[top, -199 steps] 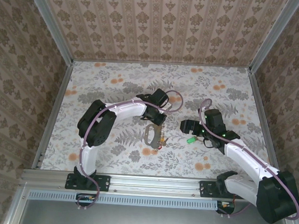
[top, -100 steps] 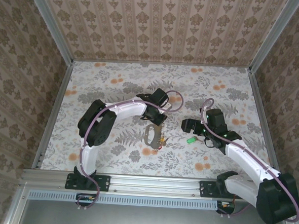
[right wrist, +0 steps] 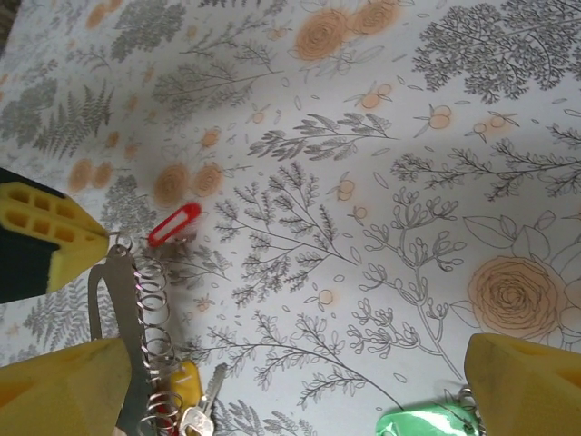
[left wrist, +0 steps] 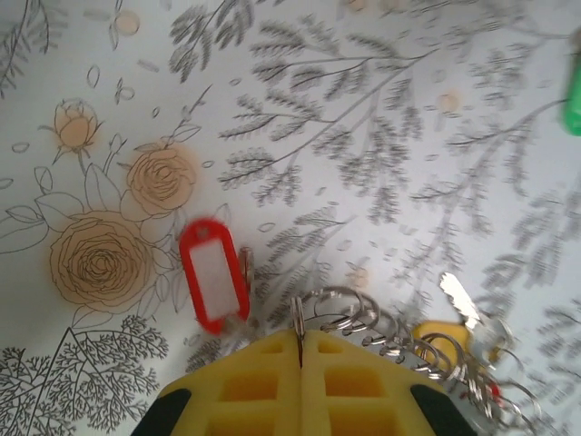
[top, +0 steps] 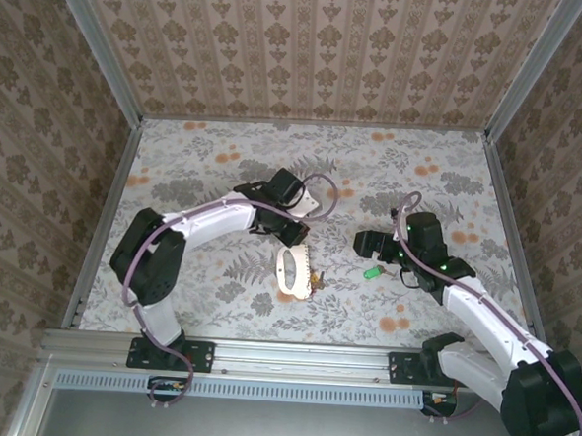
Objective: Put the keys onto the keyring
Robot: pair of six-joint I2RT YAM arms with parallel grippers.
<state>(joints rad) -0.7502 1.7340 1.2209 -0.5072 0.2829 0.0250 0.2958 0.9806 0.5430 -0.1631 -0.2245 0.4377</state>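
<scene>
Operator: Where was the keyring?

Observer: In the top view it was at the middle of the surface. The left end effector was at its 12 o'clock end, clenched on it. I could not tell whether the loop lay flat or tilted.

Operator: Did the wrist camera agree?

Observer: Yes. In the left wrist view the yellow fingers were pressed together with thin wire pinched at their tips. A string of small rings ran off toward 3 o'clock.

Operator: And the keys?

Observer: The red key lay at 10 o'clock of those fingertips, just beside the rings. I could not tell whether it was linked to them. The yellow key sat at 3 o'clock, among the rings, with a silver blade just beside it at 12 o'clock. The green key lay on the surface at 3 o'clock of the keyring, apart from it and from the other keys.

Operator: What about the right end effector?

Observer: It was released, with its jaws spread wide. In the top view it was at 12 o'clock of the green key, near it. In the right wrist view the green key was at the 6 o'clock edge, just beside one finger.
</scene>
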